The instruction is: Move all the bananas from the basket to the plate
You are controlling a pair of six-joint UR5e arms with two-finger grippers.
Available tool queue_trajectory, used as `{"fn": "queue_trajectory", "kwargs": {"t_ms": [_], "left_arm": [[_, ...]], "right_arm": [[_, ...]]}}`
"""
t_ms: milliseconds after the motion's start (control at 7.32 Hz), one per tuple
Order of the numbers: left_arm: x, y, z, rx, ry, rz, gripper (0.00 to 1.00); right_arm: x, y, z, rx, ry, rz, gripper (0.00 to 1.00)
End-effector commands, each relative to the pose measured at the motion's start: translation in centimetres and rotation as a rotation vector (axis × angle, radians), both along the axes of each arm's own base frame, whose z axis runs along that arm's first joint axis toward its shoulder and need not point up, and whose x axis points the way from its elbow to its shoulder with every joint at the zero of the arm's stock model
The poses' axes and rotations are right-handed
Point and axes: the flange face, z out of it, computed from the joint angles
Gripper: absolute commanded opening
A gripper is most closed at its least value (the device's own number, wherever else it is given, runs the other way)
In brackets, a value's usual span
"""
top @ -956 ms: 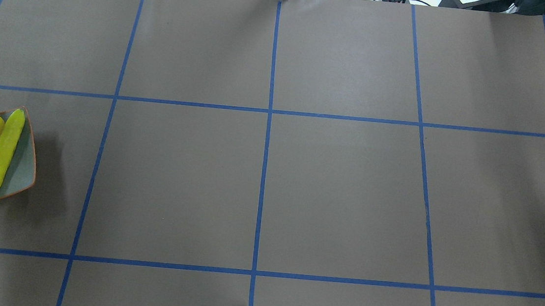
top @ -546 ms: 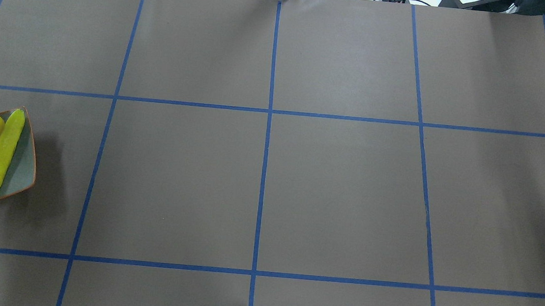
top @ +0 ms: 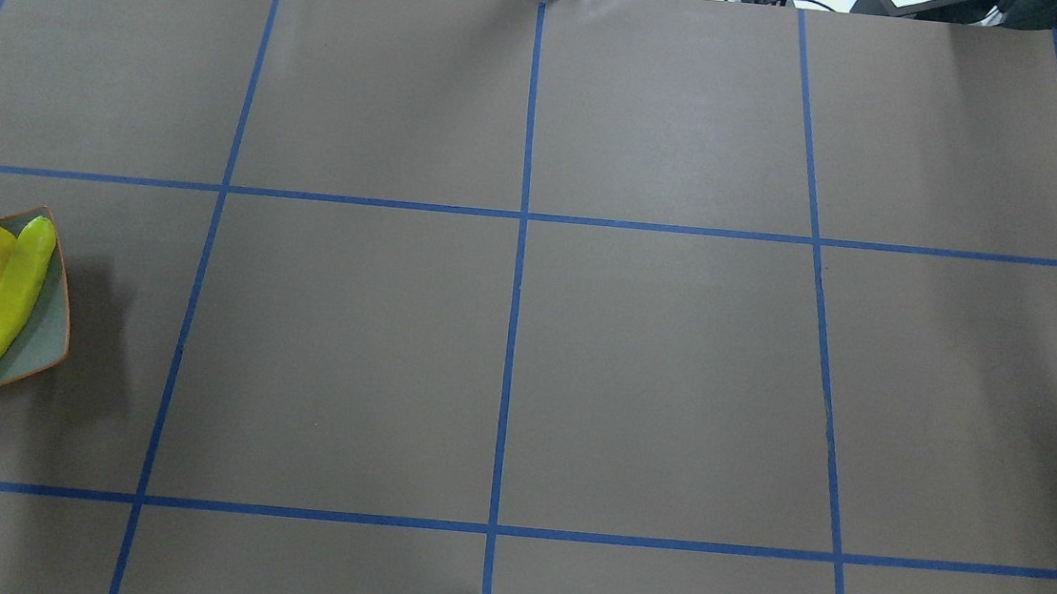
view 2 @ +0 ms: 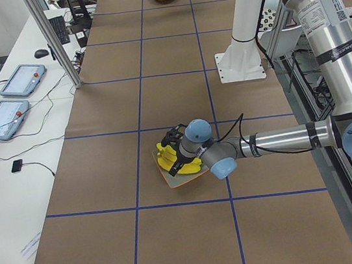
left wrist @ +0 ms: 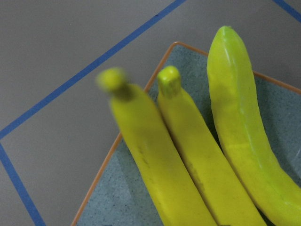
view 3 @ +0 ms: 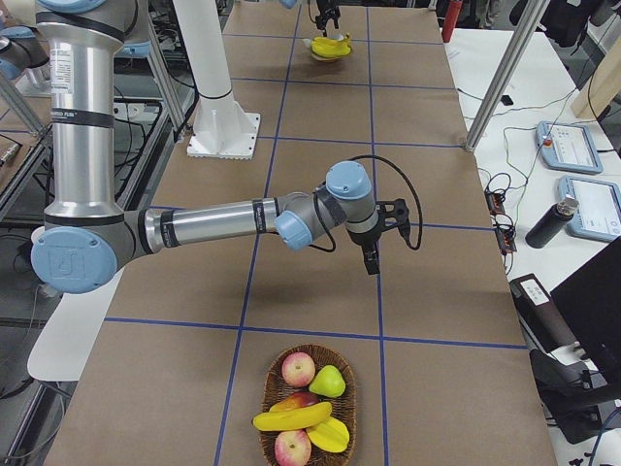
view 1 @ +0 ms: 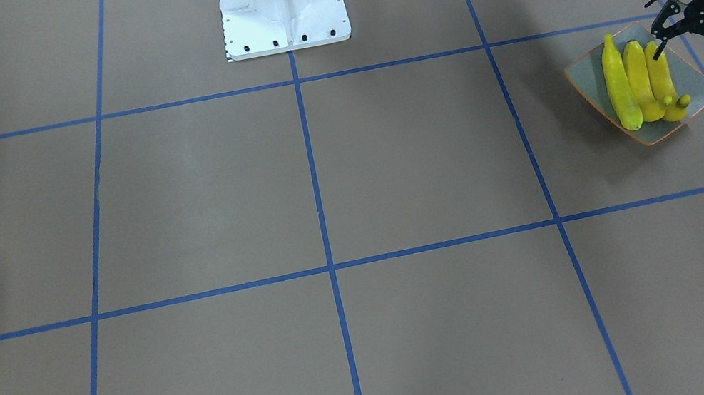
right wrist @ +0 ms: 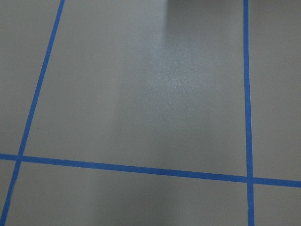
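Note:
The plate stands at the table's left end, also seen in the overhead view. Three bananas lie side by side on it, close up in the left wrist view. My left gripper is open and empty just over the plate's near-robot side, one finger by the outer banana. A fourth banana lies in the basket at the table's right end. My right gripper hangs over bare table short of the basket; it is open.
The basket also holds apples, a pear and another yellow fruit. The robot's white base stands mid-table. Tablets and cables lie on the side bench.
A third banana has appeared on the plate, and the two others have shifted slightly. The dark bit of the right gripper at the overhead view's right edge has drawn back.

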Motion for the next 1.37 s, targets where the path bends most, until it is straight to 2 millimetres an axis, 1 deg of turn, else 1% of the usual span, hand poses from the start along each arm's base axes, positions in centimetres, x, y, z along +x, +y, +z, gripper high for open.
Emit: {"fn": "queue_trajectory", "kwargs": {"t_ms": [0,137,273,410,546,683,820,956,1229], "left_arm": [[0.6,-2.3,-2.5,0.011,0.051,0.013,1.0],[1.2,-3.5,-3.7,0.019,0.058,0.012,1.0],[1.8,-4.5,-4.7,0.024,0.061,0.012,1.0],[1.9,-4.7,-4.8,0.022,0.06,0.011,1.0],[2.0,-4.8,-4.9,0.025,0.062,0.013,1.0],[2.2,-5.1,-5.3,0.031,0.066,0.013,1.0],[2.2,-5.1,-5.3,0.033,0.066,0.012,1.0],[2.4,-5.4,-5.7,0.04,0.069,0.012,1.0],[2.3,-5.5,-5.8,0.043,0.071,0.009,1.0]], "right_arm": [[1.4,-0.2,1.8,0.009,0.019,-0.016,1.0],[3.4,-0.1,4.3,0.011,0.013,-0.044,1.0],[6.0,0.6,7.9,0.036,0.027,-0.096,1.0],[8.6,1.5,11.9,0.051,0.039,-0.138,1.0],[11.3,3.3,15.8,0.052,0.043,-0.157,1.0],[12.9,5.8,19.4,0.043,0.051,-0.18,1.0],[14.1,7.4,22.7,0.04,0.064,-0.209,1.0],[14.2,8.8,26.0,0.036,0.074,-0.262,1.0],[14.3,10.0,29.1,0.005,0.065,-0.288,1.0]]}}
